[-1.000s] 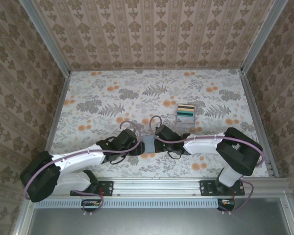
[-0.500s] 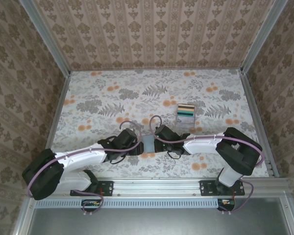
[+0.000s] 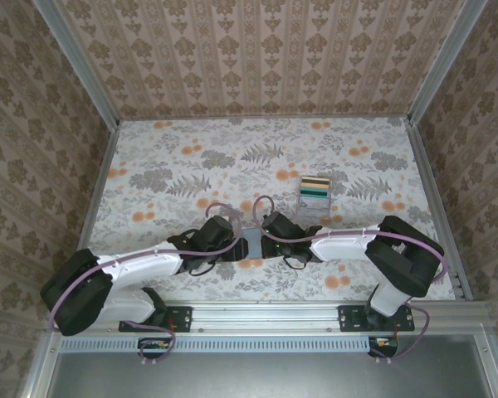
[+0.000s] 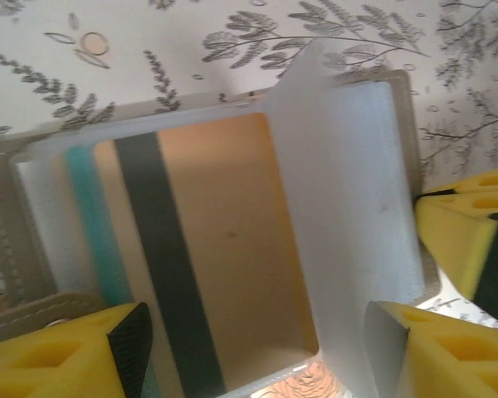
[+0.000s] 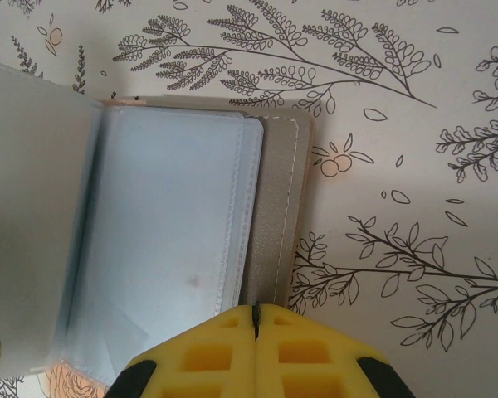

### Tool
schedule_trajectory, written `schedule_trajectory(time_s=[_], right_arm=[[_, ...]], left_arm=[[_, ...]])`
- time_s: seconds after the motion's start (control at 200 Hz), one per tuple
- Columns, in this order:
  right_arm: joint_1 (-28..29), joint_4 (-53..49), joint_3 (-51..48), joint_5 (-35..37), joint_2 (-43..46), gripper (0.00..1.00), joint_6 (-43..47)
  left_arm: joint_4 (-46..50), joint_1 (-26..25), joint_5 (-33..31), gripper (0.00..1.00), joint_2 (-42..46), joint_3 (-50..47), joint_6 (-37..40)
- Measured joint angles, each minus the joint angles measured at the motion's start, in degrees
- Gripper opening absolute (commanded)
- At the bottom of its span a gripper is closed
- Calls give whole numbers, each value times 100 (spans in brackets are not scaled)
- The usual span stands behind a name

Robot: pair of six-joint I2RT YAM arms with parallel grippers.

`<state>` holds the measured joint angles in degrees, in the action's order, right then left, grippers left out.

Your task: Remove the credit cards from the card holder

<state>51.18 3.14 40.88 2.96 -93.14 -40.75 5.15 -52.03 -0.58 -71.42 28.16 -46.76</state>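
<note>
The card holder [image 3: 252, 246] lies open on the floral table between my two grippers. In the left wrist view an orange credit card [image 4: 224, 240] with a dark stripe sits in a clear sleeve of the card holder [image 4: 349, 182]. A teal card edge [image 4: 91, 224] shows beside it. My left gripper [image 4: 257, 352] is open, one finger on each side of the sleeve. My right gripper [image 5: 255, 313] is shut, its tips pressing on the taupe edge of the card holder [image 5: 274, 224]. The bluish-grey inner panel [image 5: 166, 232] lies flat to their left.
A clear plastic box [image 3: 314, 191] with stacked coloured cards stands behind and to the right of the grippers. Orange flowers are printed on the tablecloth left of it. Patterned walls close the table in on three sides.
My left arm has slid a little to the right, bringing its gripper closer over the card holder. The right arm has stayed put.
</note>
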Motion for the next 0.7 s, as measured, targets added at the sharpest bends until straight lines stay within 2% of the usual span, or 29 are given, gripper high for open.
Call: schedule_trajectory(time_s=[0.255,0.545,0.7], right_arm=[[0,0,2,0,-4,0,0],[0,31,-4,4,0,0,0],[26,138,-225,101,227,0,-4]], left_arm=[[-157,-2,199,76,15,0,4],[-372,-68,339,59,234,0,81],[-623,-96,470,57,98,55,105]])
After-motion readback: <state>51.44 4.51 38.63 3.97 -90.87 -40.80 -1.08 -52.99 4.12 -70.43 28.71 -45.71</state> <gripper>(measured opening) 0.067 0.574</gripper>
